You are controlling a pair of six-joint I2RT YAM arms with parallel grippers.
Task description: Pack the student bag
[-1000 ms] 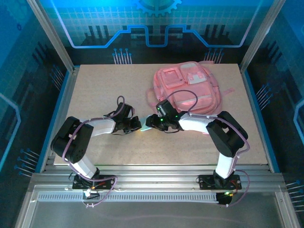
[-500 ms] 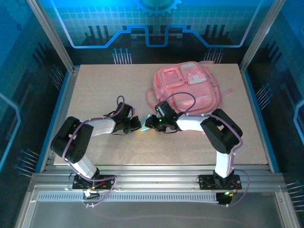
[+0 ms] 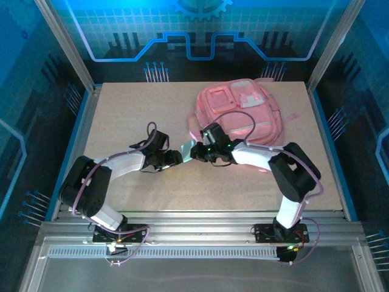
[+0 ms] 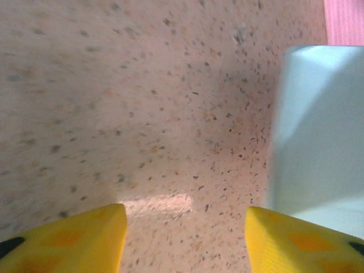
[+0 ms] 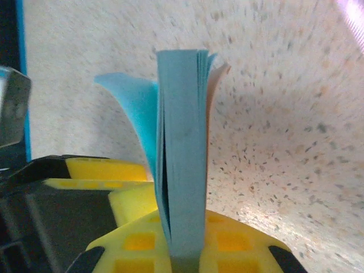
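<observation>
The left gripper (image 4: 185,223) has just let go: its yellow fingers now stand apart with bare worktop (image 4: 142,114) between them, and the pale blue notebook (image 5: 182,142) sits just off to one side. The right gripper (image 3: 196,151) has closed meanwhile and is clenched on that notebook, holding it edge-on with its pages fanning. The handover looks complete. The student bag (image 3: 240,112) lies at the back of the worktop, just right of centre, just behind the right gripper, likely the notebook's destination.

One student bag (image 3: 243,115) (pink), one notebook (image 5: 182,148)
</observation>
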